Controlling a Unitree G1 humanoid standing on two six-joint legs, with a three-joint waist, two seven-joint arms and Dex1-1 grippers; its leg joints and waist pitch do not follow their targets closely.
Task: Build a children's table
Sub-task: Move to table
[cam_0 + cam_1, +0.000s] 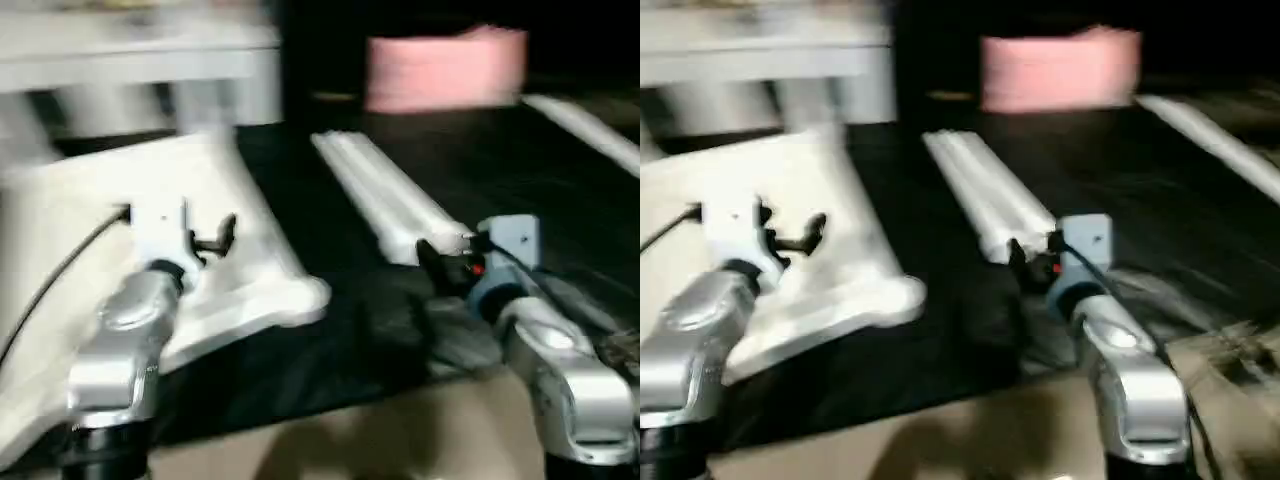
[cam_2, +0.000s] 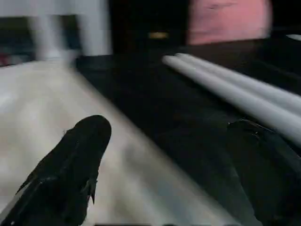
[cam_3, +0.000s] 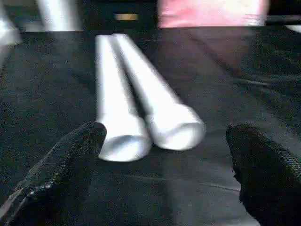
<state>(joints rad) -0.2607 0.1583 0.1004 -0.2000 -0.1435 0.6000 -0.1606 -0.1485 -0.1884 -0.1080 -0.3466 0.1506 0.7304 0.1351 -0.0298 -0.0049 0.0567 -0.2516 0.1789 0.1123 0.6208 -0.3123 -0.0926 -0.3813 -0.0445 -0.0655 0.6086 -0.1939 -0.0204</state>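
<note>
A black mat covers the work surface, its near edge giving way to bare tan floor, while something pink sits at the back just right of centre and a white piece of furniture stands far left.

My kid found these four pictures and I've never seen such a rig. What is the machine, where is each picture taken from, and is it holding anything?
It is a humanoid robot with two silver arms. The two wide pictures come from its head, looking down over the forearms. The other two come from cameras on its wrists, looking along the black fingers.

On the dark surface lie parts of a children's table: the white tabletop to the robot's left and two white legs side by side in the middle. Another leg lies far right. Behind is something pink.

Nothing is held: the left gripper over the tabletop and the right gripper near the leg ends are open.
</note>
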